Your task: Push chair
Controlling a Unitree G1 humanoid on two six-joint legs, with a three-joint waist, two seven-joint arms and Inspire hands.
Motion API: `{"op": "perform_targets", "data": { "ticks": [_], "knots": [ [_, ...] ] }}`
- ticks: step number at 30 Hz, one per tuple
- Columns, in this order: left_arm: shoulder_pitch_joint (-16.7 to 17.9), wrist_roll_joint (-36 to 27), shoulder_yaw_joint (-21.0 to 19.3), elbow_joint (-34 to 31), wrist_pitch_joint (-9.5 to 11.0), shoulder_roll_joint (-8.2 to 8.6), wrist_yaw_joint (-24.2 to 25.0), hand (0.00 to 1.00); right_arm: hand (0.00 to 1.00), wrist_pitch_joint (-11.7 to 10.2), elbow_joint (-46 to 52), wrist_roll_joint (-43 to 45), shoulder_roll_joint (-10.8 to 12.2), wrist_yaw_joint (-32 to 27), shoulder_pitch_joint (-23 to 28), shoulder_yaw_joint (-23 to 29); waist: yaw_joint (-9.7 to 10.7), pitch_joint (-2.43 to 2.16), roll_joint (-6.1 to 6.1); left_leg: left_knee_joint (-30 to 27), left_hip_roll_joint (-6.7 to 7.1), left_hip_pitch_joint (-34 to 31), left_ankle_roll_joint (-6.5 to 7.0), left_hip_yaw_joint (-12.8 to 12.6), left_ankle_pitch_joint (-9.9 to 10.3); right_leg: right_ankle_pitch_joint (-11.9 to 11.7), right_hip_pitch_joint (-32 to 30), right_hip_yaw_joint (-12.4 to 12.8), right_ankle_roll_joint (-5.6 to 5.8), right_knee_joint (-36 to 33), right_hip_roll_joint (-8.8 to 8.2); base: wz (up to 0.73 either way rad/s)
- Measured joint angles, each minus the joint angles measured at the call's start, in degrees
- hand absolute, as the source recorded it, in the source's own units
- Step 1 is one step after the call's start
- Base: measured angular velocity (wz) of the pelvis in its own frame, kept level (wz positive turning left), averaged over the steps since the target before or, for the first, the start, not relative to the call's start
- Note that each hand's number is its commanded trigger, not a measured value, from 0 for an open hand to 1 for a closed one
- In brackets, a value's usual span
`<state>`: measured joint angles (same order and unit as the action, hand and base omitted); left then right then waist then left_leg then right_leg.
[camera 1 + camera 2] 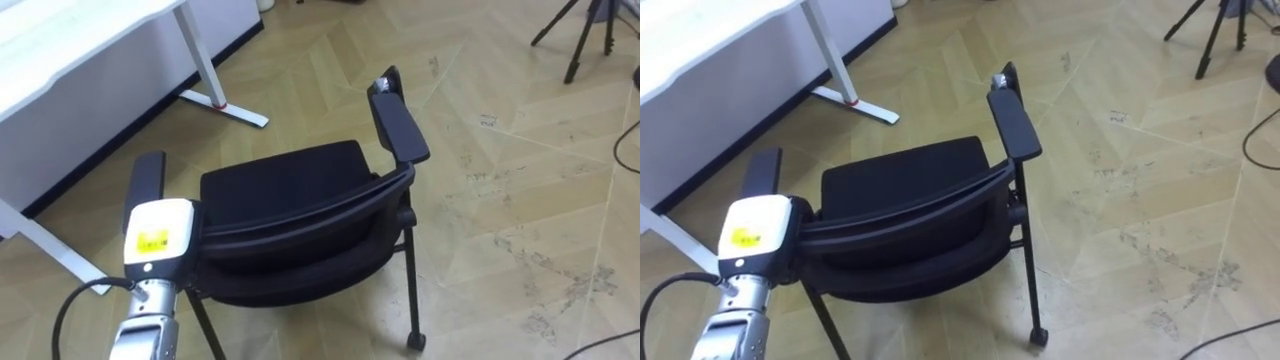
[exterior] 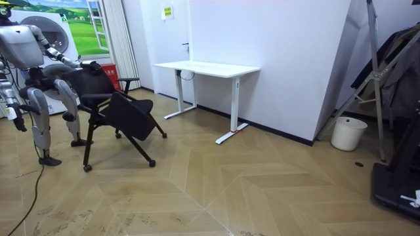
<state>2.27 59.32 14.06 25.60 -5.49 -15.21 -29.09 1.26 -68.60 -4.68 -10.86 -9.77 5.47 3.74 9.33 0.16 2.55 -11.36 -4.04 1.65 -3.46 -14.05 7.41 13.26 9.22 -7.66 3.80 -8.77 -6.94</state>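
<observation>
Black chair [image 1: 290, 185], left hand [image 1: 158, 235] at backrest [image 1: 300, 228]; bucket [image 2: 348, 133] beyond desk [image 2: 207, 67] in room view

The chair [image 1: 300, 215] stands just before the robot, its backrest nearest and its seat beyond. The bench [image 1: 60, 40] lies to the chair's left and farther off. Tripod legs [image 1: 579, 48] stand far right, well apart from the chair.

the fingers of the left hand [image 1: 158, 235] are hidden at the chair [image 1: 290, 185] back, and the picture edge cuts the tabletop [image 1: 60, 35].
</observation>
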Motion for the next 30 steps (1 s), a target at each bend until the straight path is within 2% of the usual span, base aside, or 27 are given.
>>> {"op": "perform_targets", "data": {
  "ticks": [3, 7, 9, 11, 13, 20, 26, 30],
  "knots": [
    [-0.03, -0.05, -0.33, -0.11, 0.04, -0.1, 0.04, 1.0, 0.0, 0.01, 1.5, 1.54, -0.03, -2.31, -0.03, 1.86, 0.14, 0.07, 0.12, 0.1, 0.0, 0.0, 0.0, -0.05, 0.0, 0.0, -0.04, 0.0, 0.0, -0.01, -0.01, 0.0],
    [-0.14, 0.0, -0.34, -0.07, 0.82, -0.89, 0.17, 1.0, 0.0, -0.41, 5.44, 2.6, -1.25, -6.09, -2.05, 4.49, 0.06, 0.18, -0.03, 0.07, 0.0, -0.02, 0.0, -0.12, 0.0, 0.02, -0.22, 0.01, 0.04, -0.11, -0.04, 0.0],
    [-0.2, 0.38, -0.27, -0.4, 1.6, -1.87, 0.29, 1.0, 0.0, -0.59, 8.98, 3.33, -2.09, -7.63, -3.14, 4.83, 0.23, 0.38, -0.34, 0.05, 0.01, -0.06, 0.0, -0.13, 0.0, 0.04, -0.25, 0.01, 0.06, -0.06, -0.05, 0.0],
    [-0.18, 0.5, -0.29, -1.7, 1.85, -2.42, 0.84, 1.0, 0.0, -0.64, 16.88, 5.58, -3.14, -9.44, -3.36, 5.07, -0.09, 0.81, -1.0, 0.02, 0.0, -0.05, 0.0, -0.21, 0.0, 0.03, -0.33, 0.1, 0.06, -0.18, -0.05, 0.0],
    [-0.18, 0.87, -0.31, -2.23, 1.78, -2.5, 0.86, 1.0, 0.0, -0.53, 22.44, 10.09, -3.93, -10.42, -4.68, 4.98, -0.52, 0.9, -1.28, 0.03, -0.08, -0.11, 0.0, -0.79, 0.0, 0.03, -1.11, 0.83, 0.06, -0.91, -0.05, -0.15],
    [-0.57, 1.47, -0.2, -4.34, 0.69, -2.56, 3.46, 1.0, 0.0, -0.85, 41.05, 33.29, -5.56, -11.29, -9.03, 3.01, -1.88, 0.66, -2.22, 0.06, -0.26, -0.25, 0.01, -2.06, 0.0, 0.03, -2.34, 2.21, 0.06, -1.97, -0.07, -0.1],
    [-2.08, 1.63, 0.87, -4.24, -0.07, -2.69, 5.62, 1.0, 0.0, 0.09, 49.8, 42.37, -5.71, -10.22, -8.95, -4.43, -3.12, 0.17, -3.12, 0.18, -0.29, 0.02, 0.01, -2.21, 0.0, 0.03, -2.31, 2.39, 0.05, -2.19, -0.07, -0.01],
    [-2.82, 2.9, 1.03, -4.66, -0.09, -2.78, 7.26, 1.0, 0.0, 0.21, 52.73, 47.38, -5.89, -8.24, -8.98, -6.42, -4.03, 0.05, -3.49, 0.18, -0.28, 0.08, 0.01, -2.19, 0.0, 0.02, -2.25, 2.42, 0.06, -2.38, -0.07, 0.0]
  ]
}}
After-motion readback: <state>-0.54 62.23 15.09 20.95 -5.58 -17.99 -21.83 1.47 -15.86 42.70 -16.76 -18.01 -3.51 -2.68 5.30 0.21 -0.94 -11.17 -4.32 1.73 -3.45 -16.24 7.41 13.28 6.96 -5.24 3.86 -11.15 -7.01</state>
